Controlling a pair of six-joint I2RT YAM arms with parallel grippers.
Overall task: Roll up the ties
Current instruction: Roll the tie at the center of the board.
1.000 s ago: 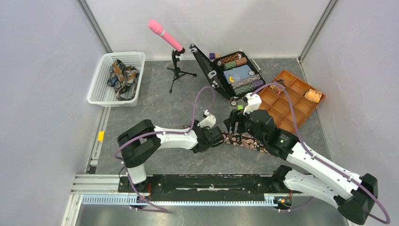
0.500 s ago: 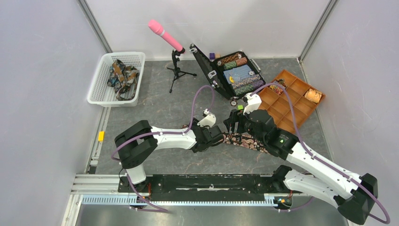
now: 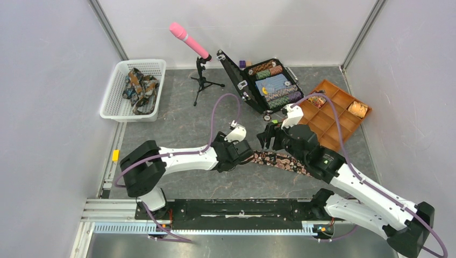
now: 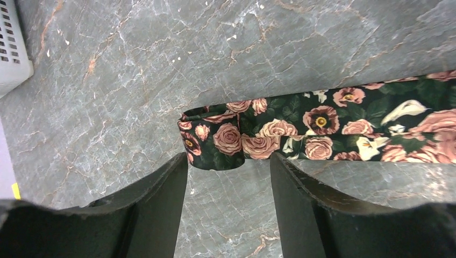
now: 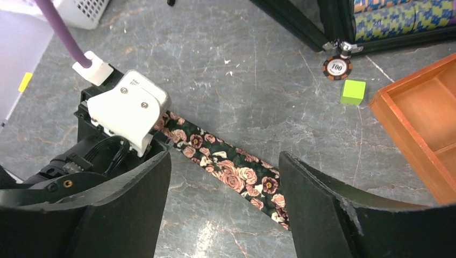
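Observation:
A dark tie (image 3: 279, 160) printed with pink roses lies as a long strip on the grey marble table. In the left wrist view its left end (image 4: 215, 141) is folded over into a small loop. My left gripper (image 4: 228, 164) stands open just short of that loop, holding nothing. In the top view the left gripper (image 3: 247, 156) sits at the strip's left end. My right gripper (image 5: 225, 158) hangs open above the middle of the tie (image 5: 236, 169), not touching it. More ties (image 3: 139, 86) lie bunched in a white basket (image 3: 118, 107).
An open black case (image 3: 269, 83) of poker chips stands at the back. A wooden compartment tray (image 3: 328, 115) to the right holds a tan coil (image 3: 357, 109). A loose chip (image 5: 337, 68) and green cube (image 5: 353, 91) lie near the case. A pink microphone on a tripod (image 3: 200, 70) stands behind.
My left gripper has opened and let go of the tie's end, and has risen slightly above it. The right gripper has shifted slightly away from the arm bases.

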